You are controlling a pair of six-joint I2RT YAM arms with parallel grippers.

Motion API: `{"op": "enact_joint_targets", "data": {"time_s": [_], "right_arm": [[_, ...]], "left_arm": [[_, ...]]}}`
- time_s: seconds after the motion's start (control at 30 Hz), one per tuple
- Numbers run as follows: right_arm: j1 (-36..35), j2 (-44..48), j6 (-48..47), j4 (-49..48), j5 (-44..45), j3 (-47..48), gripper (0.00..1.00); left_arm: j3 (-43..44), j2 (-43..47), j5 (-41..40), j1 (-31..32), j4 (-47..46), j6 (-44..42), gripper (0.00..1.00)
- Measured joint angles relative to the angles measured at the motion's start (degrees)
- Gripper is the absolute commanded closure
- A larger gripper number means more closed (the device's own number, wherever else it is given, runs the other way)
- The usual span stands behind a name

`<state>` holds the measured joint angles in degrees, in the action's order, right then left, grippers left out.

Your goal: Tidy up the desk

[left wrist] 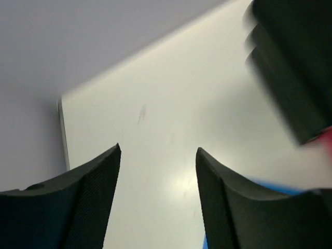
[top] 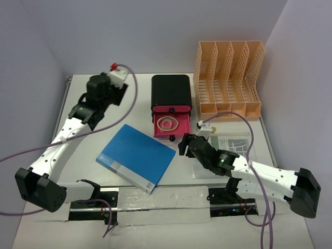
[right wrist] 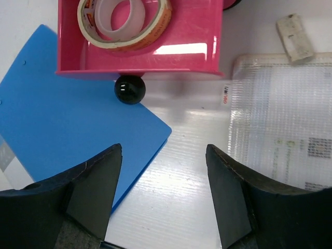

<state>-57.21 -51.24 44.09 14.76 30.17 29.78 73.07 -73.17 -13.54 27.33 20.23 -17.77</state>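
worktop (top: 83, 150) white, flat, fills the scene under both arms; long axis looks left-right, metal rail on near edge. Black box (top: 171, 91) sits far centre, its pink drawer (top: 168, 124) pulled out toward near with a tape roll (right wrist: 123, 21) inside. Orange file rack (top: 228, 78) far right. Blue folder (top: 137, 155) lies skewed at centre, corner just beside the drawer knob (right wrist: 129, 89). Clear sleeve (right wrist: 282, 129) right of it. Left gripper (left wrist: 158, 150) jaws apart, empty, over bare far-left area. Right gripper (right wrist: 163, 148) wide, empty, just near of the drawer.
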Motion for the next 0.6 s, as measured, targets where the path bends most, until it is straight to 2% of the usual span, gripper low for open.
{"op": "enact_joint_targets", "data": {"time_s": [0.13,0.23,0.33,0.47,0.6], "right_arm": [[0.0,-8.3,-1.4,-3.3,-0.4,3.1,0.29],[0.0,-14.4,-2.3,-5.7,-1.0,6.4,0.32],[0.0,-19.0,-2.9,-7.6,-1.3,8.7,0.33],[0.1,-24.2,-3.3,-9.2,-1.3,10.8,0.34],[0.3,-27.8,-3.7,-10.3,-1.3,11.6,0.4]], "left_arm": [[-13.8,2.9,3.1,-13.7,0.0,0.4,0.21],[-23.0,3.5,6.4,-21.2,1.3,0.4,0.19],[-28.0,4.1,9.1,-27.5,2.2,0.4,0.17],[-32.8,7.8,12.0,-32.1,1.5,-0.6,0.15],[-36.2,12.3,14.7,-32.4,0.6,-1.0,0.15]]}}
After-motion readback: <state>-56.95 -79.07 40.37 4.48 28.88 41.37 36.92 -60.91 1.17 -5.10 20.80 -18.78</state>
